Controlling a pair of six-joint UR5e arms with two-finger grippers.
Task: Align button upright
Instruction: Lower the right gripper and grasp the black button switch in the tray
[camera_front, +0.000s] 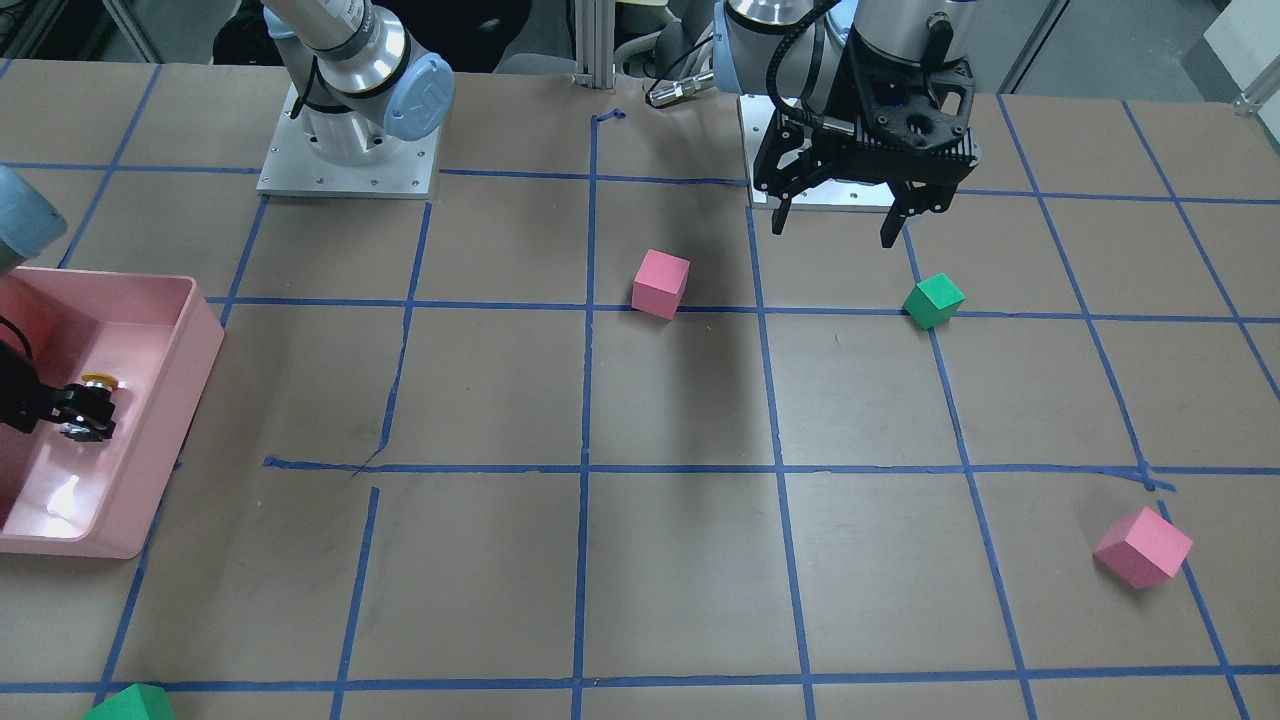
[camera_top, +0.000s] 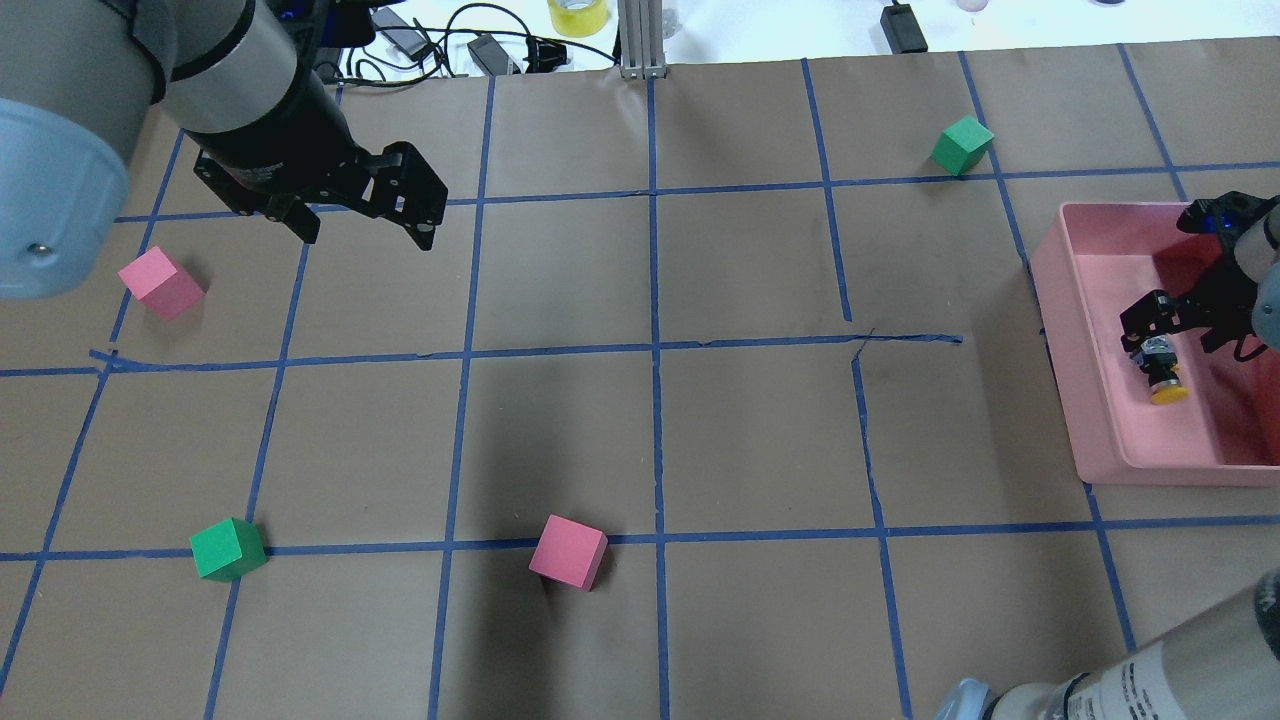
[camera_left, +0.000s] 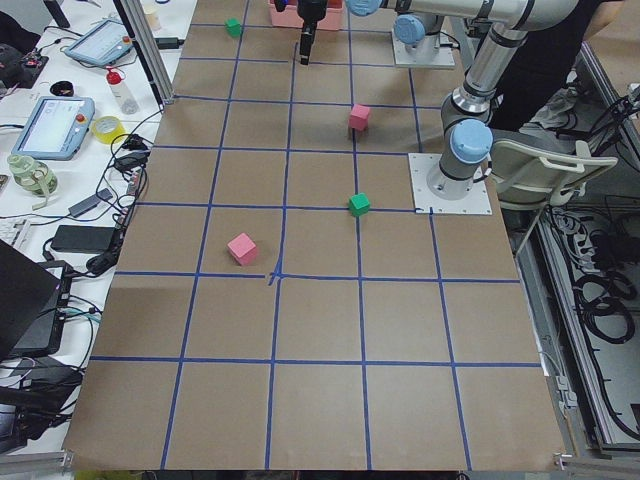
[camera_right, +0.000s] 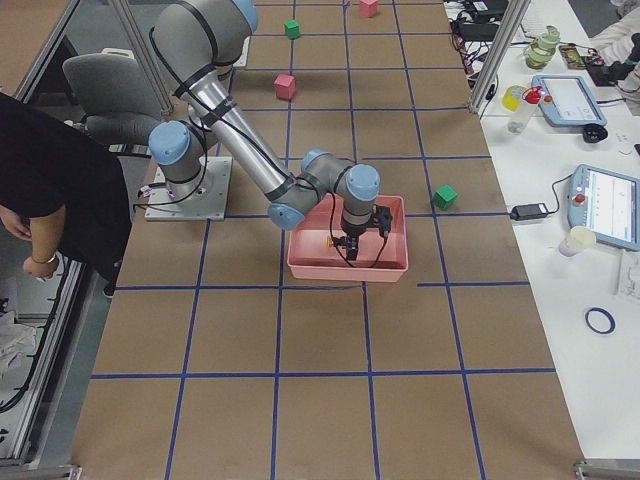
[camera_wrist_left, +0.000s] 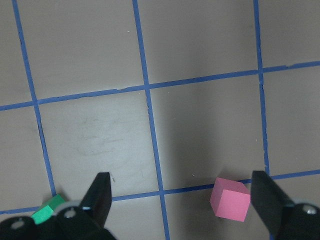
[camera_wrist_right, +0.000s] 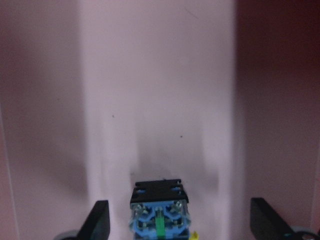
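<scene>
Button (camera_top: 1160, 372) lies on its side in pink bin (camera_top: 1100, 440), cap toward robot; right pincer (camera_wrist_right: 181, 215) spread astride it, not touching; left pincer (camera_front: 833, 232) spread above tabletop (camera_front: 680, 560); prob. light, rigid, rolls easily; grip black body, not cap.

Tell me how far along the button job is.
Done: the right gripper is down in the pink bin, jaws open either side of the button. In hand: nothing gripped yet. Remaining: the button lies on its side, so it must be grasped and stood upright. The left gripper hangs open over the table.
</scene>
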